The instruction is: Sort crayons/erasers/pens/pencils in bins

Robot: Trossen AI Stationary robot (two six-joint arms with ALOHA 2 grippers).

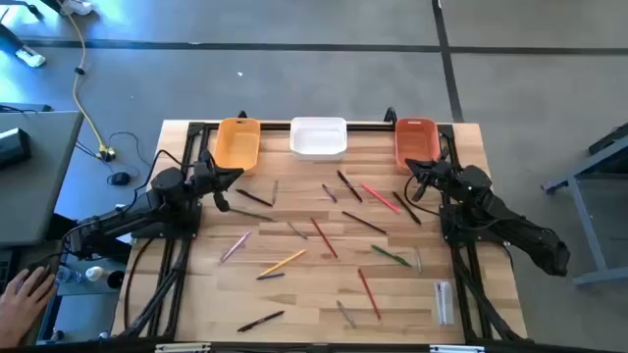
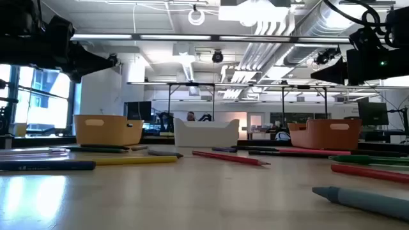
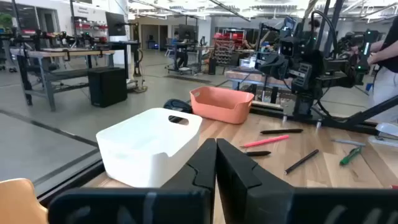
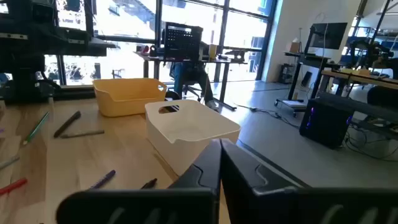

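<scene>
Three bins stand along the table's far edge: yellow-orange (image 1: 237, 143), white (image 1: 318, 137) and red-orange (image 1: 415, 141). Pens and pencils lie flat and scattered on the wooden top, among them a red pencil (image 1: 324, 237), a yellow one (image 1: 285, 261), a green one (image 1: 391, 255), a pink one (image 1: 235, 245) and a black pen (image 1: 261, 321). A whitish eraser (image 1: 444, 299) lies near the right front. My left gripper (image 1: 234, 176) hovers shut near the yellow-orange bin. My right gripper (image 1: 410, 169) hovers shut near the red-orange bin. Both hold nothing.
Black frame rails run along the table's left and right sides (image 1: 177, 284). A person's hand (image 1: 25, 294) shows off the table at the near left. The white bin (image 3: 149, 146) lies just ahead of both wrist views.
</scene>
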